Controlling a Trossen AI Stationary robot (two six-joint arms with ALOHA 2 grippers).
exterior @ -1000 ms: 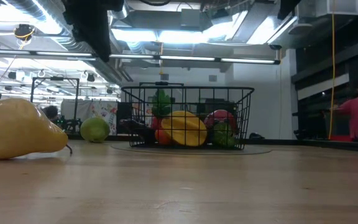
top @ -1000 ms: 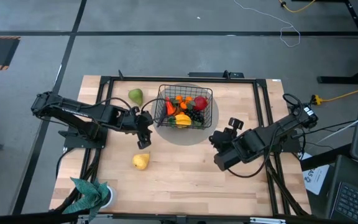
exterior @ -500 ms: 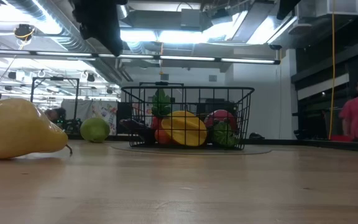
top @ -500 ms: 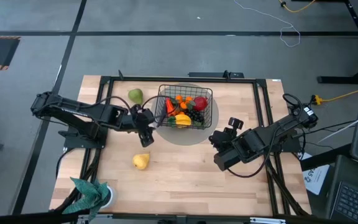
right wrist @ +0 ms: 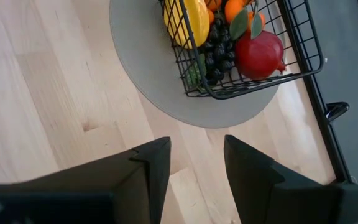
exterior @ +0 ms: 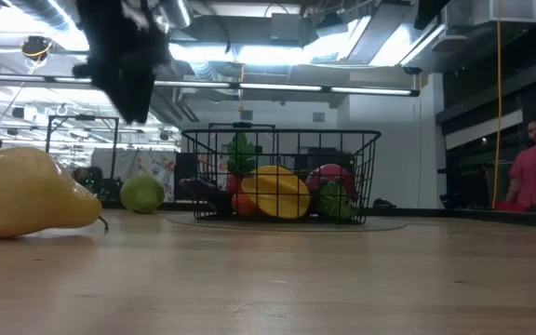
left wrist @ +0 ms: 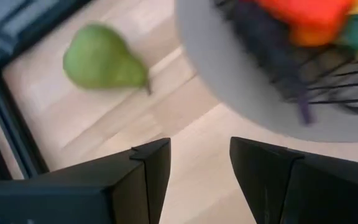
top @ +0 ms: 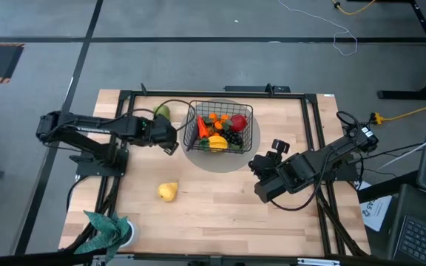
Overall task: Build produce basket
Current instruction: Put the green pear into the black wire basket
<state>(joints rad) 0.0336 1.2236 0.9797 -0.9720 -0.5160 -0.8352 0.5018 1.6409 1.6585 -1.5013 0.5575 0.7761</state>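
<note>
A round grey mat (top: 251,157) lies on the wooden table (top: 220,207), just beside the left gripper (top: 171,145) toward the table's middle and a short way off from the right gripper (top: 261,164). A teal leafy plant (top: 109,229) stands at the table's near corner, well apart from the left gripper. A yellow cable (top: 401,113) runs over the floor beyond the right arm. Past the table's far edge, a person in a red shirt (exterior: 535,166) stands in the room.
</note>
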